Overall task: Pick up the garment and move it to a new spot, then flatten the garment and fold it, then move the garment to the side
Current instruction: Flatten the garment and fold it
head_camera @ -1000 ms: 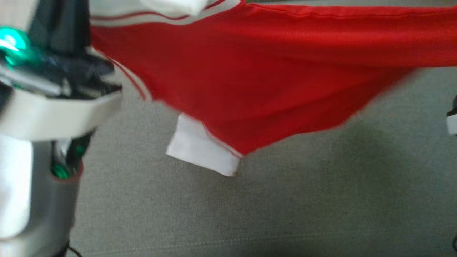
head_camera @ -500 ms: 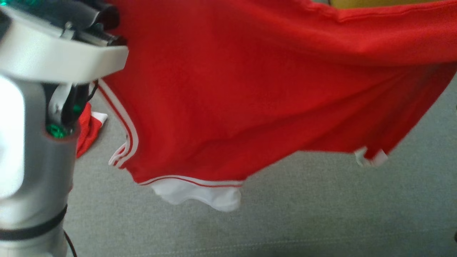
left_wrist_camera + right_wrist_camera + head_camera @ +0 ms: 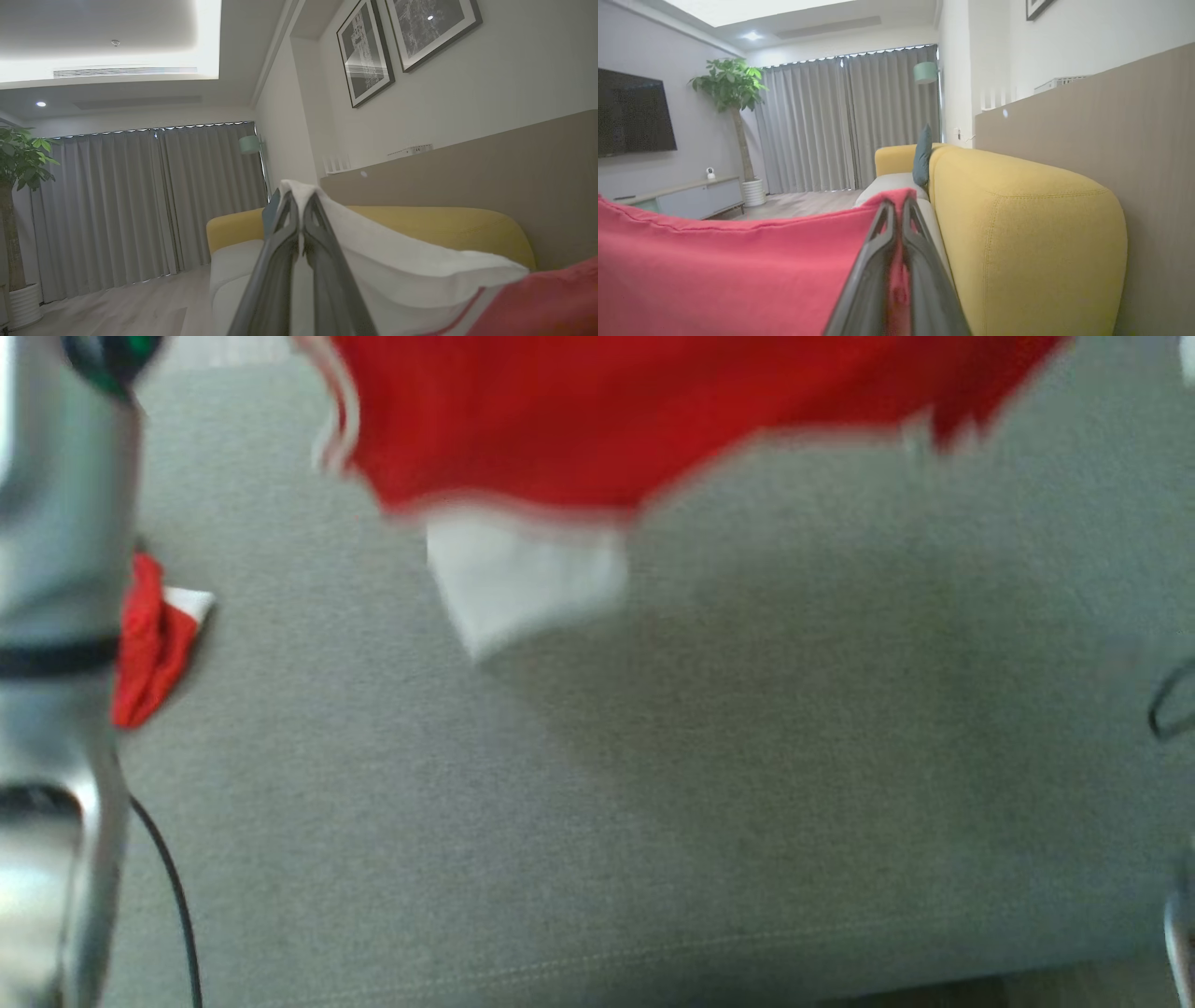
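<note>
The garment (image 3: 597,420) is red with white trim and hangs in the air above the grey sofa seat (image 3: 653,803), its white lower flap (image 3: 523,579) dangling. My left gripper (image 3: 301,198) is shut on the garment's white edge (image 3: 397,261). My right gripper (image 3: 899,205) is shut on its red edge (image 3: 738,261), so the cloth stretches between the two. In the head view my pale left forearm (image 3: 56,616) stands at the left, and a separate crumpled red and white garment lies on the seat beside it.
A yellow sofa backrest (image 3: 1017,224) with a teal cushion (image 3: 922,156) runs along a beige wall panel (image 3: 1134,140). Grey curtains (image 3: 140,205), a potted plant (image 3: 733,93) and a low TV cabinet (image 3: 691,198) lie further off. A black cable (image 3: 173,887) hangs by the left arm.
The garment now sits much higher in the head view, only its lower edge showing, with more sofa seat beneath. The whole view has shifted, so the camera moved. Both grippers stay shut.
</note>
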{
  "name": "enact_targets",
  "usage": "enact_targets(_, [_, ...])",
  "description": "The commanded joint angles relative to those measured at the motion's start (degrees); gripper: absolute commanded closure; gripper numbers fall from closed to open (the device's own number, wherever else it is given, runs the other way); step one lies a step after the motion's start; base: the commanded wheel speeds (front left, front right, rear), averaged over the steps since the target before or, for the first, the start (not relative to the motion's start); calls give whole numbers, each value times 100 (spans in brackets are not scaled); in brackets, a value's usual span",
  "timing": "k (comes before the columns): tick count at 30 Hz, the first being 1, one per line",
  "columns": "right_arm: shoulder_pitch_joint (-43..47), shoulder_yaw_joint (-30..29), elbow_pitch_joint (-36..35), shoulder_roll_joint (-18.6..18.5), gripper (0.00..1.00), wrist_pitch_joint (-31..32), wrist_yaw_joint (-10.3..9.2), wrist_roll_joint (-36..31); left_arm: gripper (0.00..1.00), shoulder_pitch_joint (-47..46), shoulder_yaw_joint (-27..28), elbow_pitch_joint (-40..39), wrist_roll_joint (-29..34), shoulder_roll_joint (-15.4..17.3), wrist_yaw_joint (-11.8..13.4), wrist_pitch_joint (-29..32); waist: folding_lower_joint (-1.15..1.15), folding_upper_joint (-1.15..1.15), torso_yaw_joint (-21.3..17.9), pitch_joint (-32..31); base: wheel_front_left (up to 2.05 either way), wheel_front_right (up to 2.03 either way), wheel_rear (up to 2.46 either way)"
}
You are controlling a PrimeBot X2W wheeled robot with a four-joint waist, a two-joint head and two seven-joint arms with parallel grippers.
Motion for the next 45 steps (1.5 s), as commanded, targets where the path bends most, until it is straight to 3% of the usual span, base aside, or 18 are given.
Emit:
enact_targets(1, [-444,96,152,92,100,-195,-4,37,100,-609,191,53,88,213,-17,-98,0,0,-88,152,0,0,0])
enact_targets(6, [-1345,341,1616,266,100,-791,-4,36,100,-1140,198,1004,66,55,-52,-225,0,0,-6,538,0,0,0])
enact_targets(12, [-1657,873,3040,446,100,-1190,-4,66,100,-644,353,1942,-376,-272,-110,-246,0,0,198,1072,0,0,0])
enact_targets(21, [-926,1484,3860,470,100,-1780,-4,610,100,904,772,1907,-843,-600,-154,-249,0,0,361,1430,0,0,0])
enact_targets(26, [166,1782,3576,275,100,-2089,-4,1078,100,2276,1042,1199,-901,-608,-164,-249,0,0,382,1221,0,0,0])
enact_targets(32, [1675,1750,2652,-66,100,-2262,-4,1306,100,3969,1132,13,-758,-544,-161,-250,0,0,393,842,0,0,0])
enact_targets(38, [3165,1167,1533,-118,100,-1935,-4,979,100,5542,1175,-1200,-748,-496,150,-42,0,0,370,419,0,0,0])
enact_targets(45, [4716,212,66,337,100,-1084,-4,290,100,7218,1071,-2823,-805,-551,658,855,0,0,393,-2,0,0,0])
